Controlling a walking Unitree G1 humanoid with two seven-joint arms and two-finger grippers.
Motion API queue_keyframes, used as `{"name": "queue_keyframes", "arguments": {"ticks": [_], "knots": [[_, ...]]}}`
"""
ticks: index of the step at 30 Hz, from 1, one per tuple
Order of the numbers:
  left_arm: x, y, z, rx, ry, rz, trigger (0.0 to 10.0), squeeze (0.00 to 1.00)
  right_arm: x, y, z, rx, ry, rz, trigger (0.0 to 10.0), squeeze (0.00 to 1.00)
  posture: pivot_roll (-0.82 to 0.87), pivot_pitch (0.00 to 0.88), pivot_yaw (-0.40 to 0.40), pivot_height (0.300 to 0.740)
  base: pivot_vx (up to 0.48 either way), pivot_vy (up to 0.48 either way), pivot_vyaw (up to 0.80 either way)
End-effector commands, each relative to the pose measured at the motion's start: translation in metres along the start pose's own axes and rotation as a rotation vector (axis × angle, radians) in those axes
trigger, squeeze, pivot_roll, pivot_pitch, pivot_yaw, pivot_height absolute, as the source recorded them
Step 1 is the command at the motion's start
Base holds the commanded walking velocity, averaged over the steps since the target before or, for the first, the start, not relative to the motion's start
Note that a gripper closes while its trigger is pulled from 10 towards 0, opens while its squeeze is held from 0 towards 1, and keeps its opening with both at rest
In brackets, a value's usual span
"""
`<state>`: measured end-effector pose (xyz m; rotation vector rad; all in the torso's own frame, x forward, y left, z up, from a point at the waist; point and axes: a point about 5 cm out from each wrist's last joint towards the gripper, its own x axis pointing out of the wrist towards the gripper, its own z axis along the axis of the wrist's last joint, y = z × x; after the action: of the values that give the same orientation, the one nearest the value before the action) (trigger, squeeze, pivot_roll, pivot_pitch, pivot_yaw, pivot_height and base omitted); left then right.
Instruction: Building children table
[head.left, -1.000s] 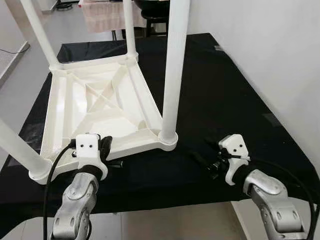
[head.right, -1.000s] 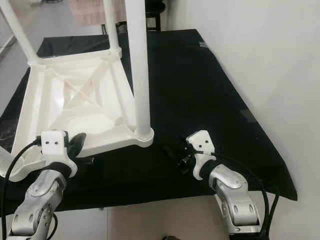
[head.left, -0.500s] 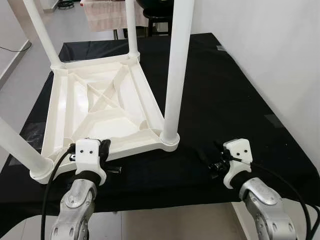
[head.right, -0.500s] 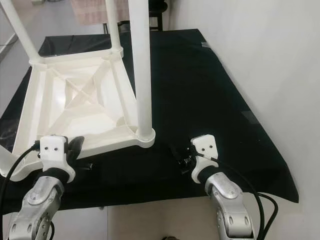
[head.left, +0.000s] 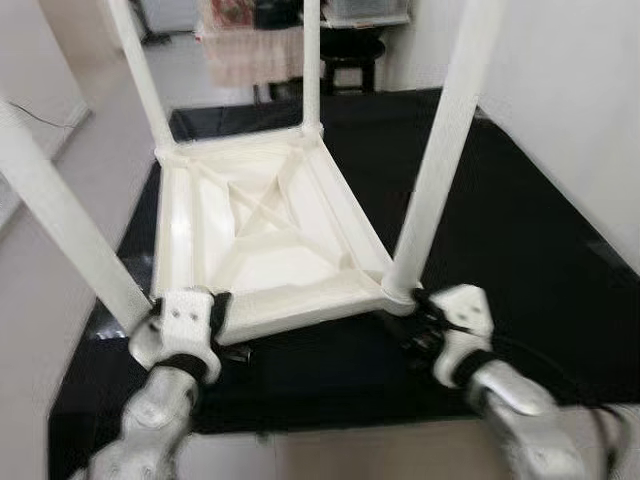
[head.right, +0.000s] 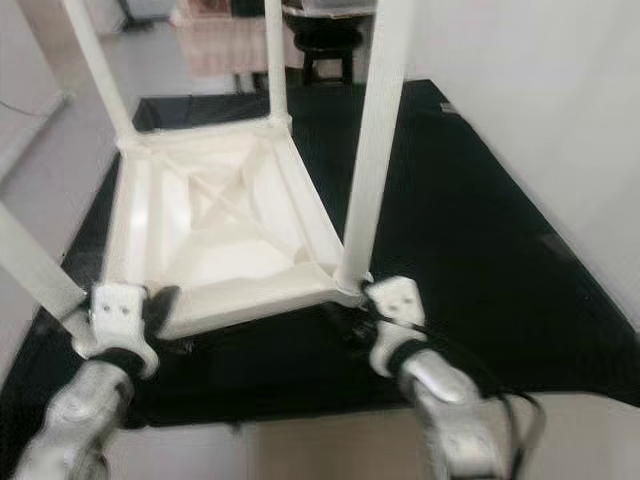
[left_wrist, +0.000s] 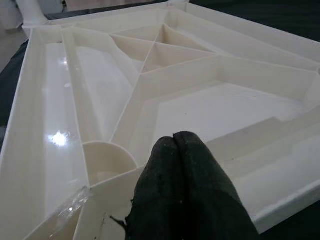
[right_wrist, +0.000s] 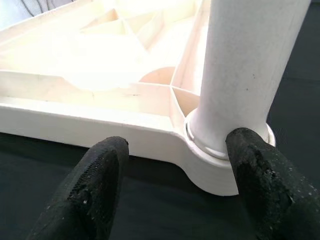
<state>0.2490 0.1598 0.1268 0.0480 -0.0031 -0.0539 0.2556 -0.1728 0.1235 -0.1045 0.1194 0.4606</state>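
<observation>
A: What do the head views give that the wrist views lack?

B: The whole layout. A white table (head.left: 265, 235) lies upside down on a black cloth (head.left: 520, 230), four legs pointing up. The near-right leg (head.left: 440, 150) rises from the table's near-right corner; another leg (head.left: 70, 225) rises from its near-left corner. Both head views are blurred.

A: And the wrist views?

B: The detail. The left wrist view looks across the ribbed underside of the table. The right wrist view shows the socket (right_wrist: 220, 150) where the near-right leg seats.

A: The left end effector (left_wrist: 177, 145)?

B: Fingers pressed together, gripping nothing, their tips over the table's near rim beside the near-left corner.

A: The right end effector (right_wrist: 177, 165)?

B: Spread wide. One finger (right_wrist: 255, 170) sits just beside the socket, the other (right_wrist: 95, 180) lies in front of the table's near rim, over the cloth. It holds nothing; I cannot tell whether the finger touches the socket.
</observation>
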Motion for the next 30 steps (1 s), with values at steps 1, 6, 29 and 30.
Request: {"name": "queue_keyframes", "arguments": {"ticks": [1,6,29,30], "knots": [[-0.002,0.002,-0.004,0.011,0.016,0.009,10.0,0.00,-0.001,0.000,0.002,-0.018,-0.009,0.011,10.0,0.00,-0.01,0.095,0.006,0.740,0.000,0.000,0.00],[-0.002,0.002,-0.004,0.012,0.014,0.004,10.0,0.00,0.001,0.002,0.004,-0.038,-0.013,0.031,10.0,0.00,-0.01,0.092,0.008,0.740,0.000,0.000,0.00],[0.000,-0.004,-0.001,0.023,-0.009,-0.080,10.0,0.00,0.007,0.024,0.031,-0.304,-0.007,0.640,10.0,0.00,0.03,0.093,0.003,0.740,0.000,0.000,0.34],[-0.001,-0.005,-0.001,0.025,-0.011,-0.088,10.0,0.00,0.008,0.025,0.033,-0.308,-0.012,0.655,10.0,0.00,0.03,0.093,0.003,0.740,0.000,0.000,0.00]]}}
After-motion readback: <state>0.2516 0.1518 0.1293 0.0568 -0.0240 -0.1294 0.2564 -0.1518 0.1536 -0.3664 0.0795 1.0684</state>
